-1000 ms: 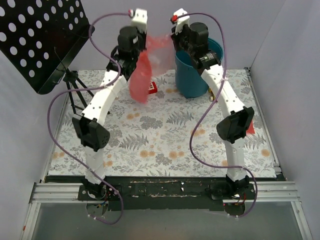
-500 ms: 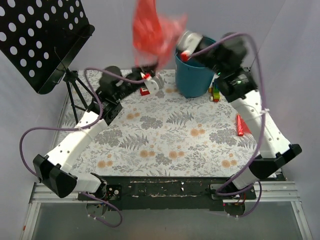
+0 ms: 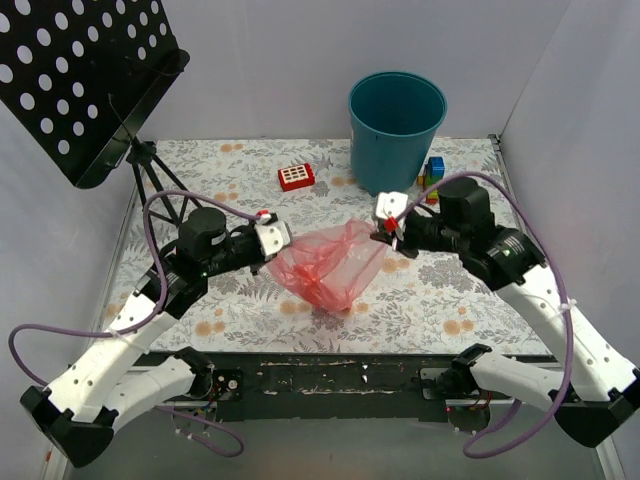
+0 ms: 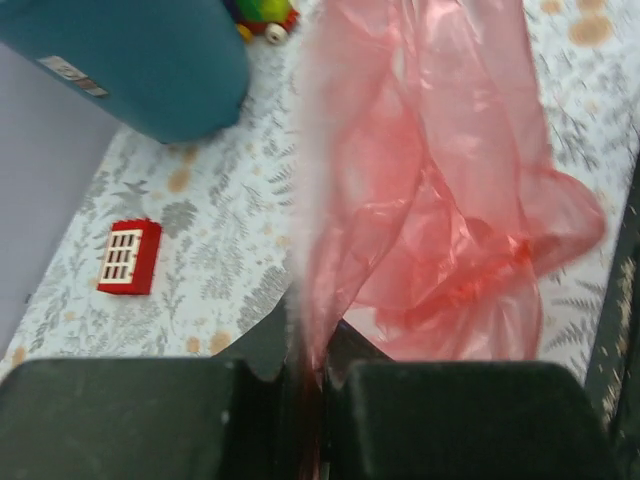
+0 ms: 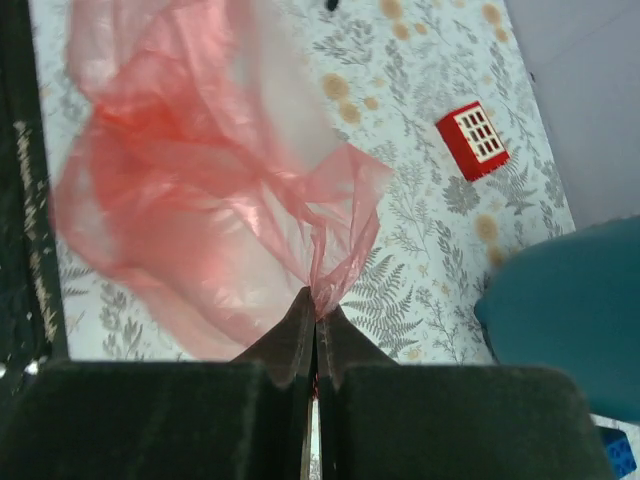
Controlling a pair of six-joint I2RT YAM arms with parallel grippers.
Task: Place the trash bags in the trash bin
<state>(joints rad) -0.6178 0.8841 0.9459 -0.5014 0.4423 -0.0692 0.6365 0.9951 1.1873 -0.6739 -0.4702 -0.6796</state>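
Trash bag (image 3: 330, 270), raised earlier, now sags between left gripper (image 3: 280, 243) and right gripper (image 3: 388, 228); wrist views show both clamped on film.

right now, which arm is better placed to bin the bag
Right, likely. Left gripper and right gripper both pinch the trash bag, but the right sits nearer the trash bin.

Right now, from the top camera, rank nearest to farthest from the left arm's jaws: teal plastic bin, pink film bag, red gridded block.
1. Translucent pink film bag: gripped there, centre-front.
2. Small red gridded block: just beyond, near the table's back.
3. Round teal plastic bin: farthest, back right.
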